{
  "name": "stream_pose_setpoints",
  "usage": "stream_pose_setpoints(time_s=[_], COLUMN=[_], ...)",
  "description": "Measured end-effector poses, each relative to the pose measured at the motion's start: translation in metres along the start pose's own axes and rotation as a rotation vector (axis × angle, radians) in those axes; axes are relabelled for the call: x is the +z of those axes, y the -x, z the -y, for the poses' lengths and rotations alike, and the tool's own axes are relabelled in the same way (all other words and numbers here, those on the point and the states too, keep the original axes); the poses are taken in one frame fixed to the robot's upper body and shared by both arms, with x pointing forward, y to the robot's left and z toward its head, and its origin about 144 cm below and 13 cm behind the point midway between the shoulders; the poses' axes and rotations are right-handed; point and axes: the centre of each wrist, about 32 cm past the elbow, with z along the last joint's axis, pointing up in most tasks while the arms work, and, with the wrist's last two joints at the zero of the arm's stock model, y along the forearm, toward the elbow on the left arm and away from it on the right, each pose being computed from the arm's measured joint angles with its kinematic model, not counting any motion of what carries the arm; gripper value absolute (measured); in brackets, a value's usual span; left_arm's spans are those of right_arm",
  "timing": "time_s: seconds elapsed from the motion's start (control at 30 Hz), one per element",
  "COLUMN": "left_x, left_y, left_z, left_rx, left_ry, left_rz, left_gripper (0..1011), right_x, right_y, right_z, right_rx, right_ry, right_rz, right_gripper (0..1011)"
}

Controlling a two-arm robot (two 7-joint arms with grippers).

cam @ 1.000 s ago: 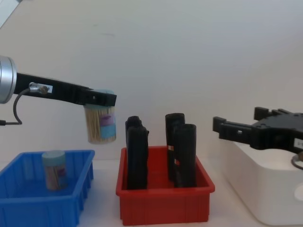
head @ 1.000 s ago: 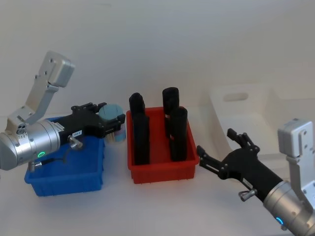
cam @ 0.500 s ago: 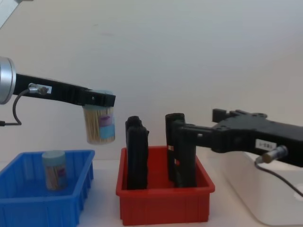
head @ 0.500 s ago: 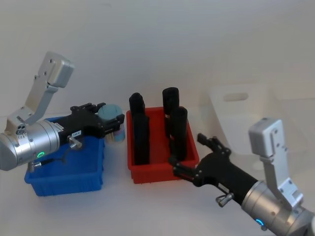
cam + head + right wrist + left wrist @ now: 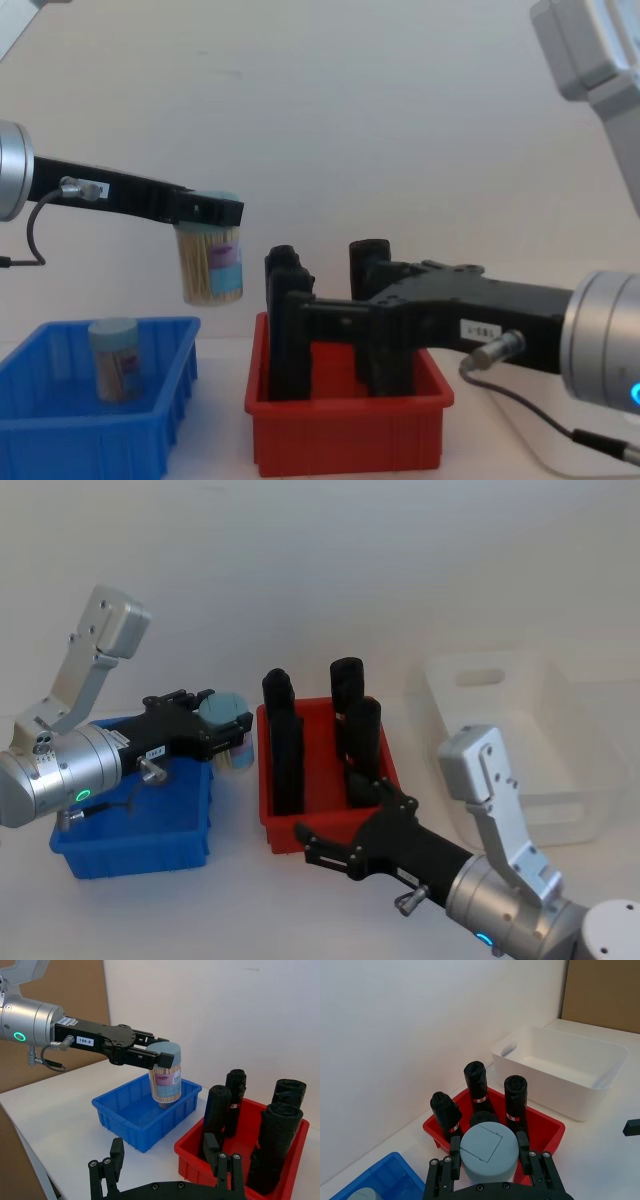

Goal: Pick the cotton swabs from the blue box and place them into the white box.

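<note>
While the left gripper (image 5: pixel 222 732) clamps the clear, blue-lidded cotton swabs jar (image 5: pixel 227 708) over the 2 o'clock corner of the ribbed blue plastic box (image 5: pixel 125 852), the right gripper (image 5: pixel 163 1152), fingers apart at 6 o'clock of the red plastic bin (image 5: pixel 280 835), may knock that bin or its black cylinders (image 5: pixel 285 750) reaching across.

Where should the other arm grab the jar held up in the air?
Probably the clear body of the cotton swab jar, below the lid, coming from the robot's right. The left tool clamps only the lid, so the upright body hangs free, and the open right tool is on that side.
</note>
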Motion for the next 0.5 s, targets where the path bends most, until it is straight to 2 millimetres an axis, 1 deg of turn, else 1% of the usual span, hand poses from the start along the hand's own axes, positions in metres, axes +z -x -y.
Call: stream_pose_setpoints(time_s=[0.27, 0.5], left_x=[0.000, 0.000], left_y=[0.000, 0.000], left_z=[0.000, 0.000], left_rx=[0.001, 0.001], left_ry=[0.000, 0.000], left_rz=[0.000, 0.000], left_gripper=[669, 669], right_x=[0.001, 0.002], right_y=[0.006, 0.013], right_z=[-0.010, -0.020], right_rx=[0.007, -0.031], right_ry=[0.024, 0.032], right_rz=[-0.003, 0.000], right_gripper=[1001, 1001])
